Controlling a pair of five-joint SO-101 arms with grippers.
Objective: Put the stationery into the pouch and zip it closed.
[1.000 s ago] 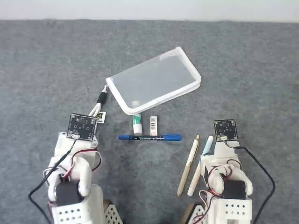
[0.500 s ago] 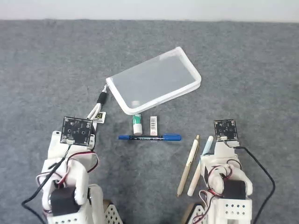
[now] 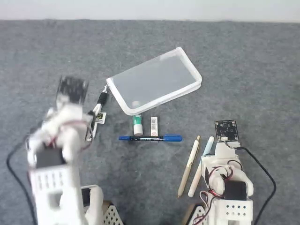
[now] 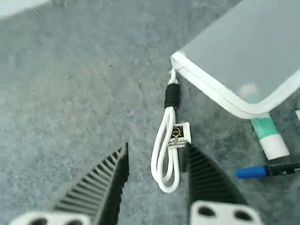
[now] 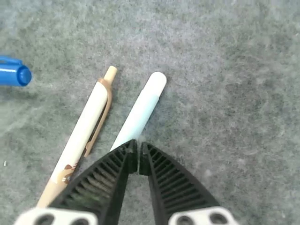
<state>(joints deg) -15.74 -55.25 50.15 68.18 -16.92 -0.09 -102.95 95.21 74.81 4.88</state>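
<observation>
Left wrist view showed the left hand (image 4: 157,154) partly open and holding nothing, poised right above the white cord loop (image 4: 165,161). That loop hangs off the black zipper pull (image 4: 172,96) at one corner of the pouch (image 4: 243,51). The loop lay pretty much between the two jaws, with a little paper tag (image 4: 180,135) next to it. Couldn't tell if anything was actually touching.

My read: this was the very first step, getting hold of the zip so the pouch could be opened. Next move would call for dropping onto the cord or the pull and pinching it squarely. The cord's thin and floppy, so it'd slip out easily.

None of the stationery was clearly inside. The glue stick (image 3: 137,124) had one end right at the pouch's near long edge, under or in, couldn't say. The small eraser (image 3: 153,123) was just beside it, and the blue marker (image 3: 150,138) lay a bit further from that edge.

The right hand (image 5: 138,146) was closed on nothing, well apart from the pouch. It sat low over the grey surface (image 3: 243,56), right by the pale blue pen (image 5: 139,110) and beige pen (image 5: 86,133).
</observation>
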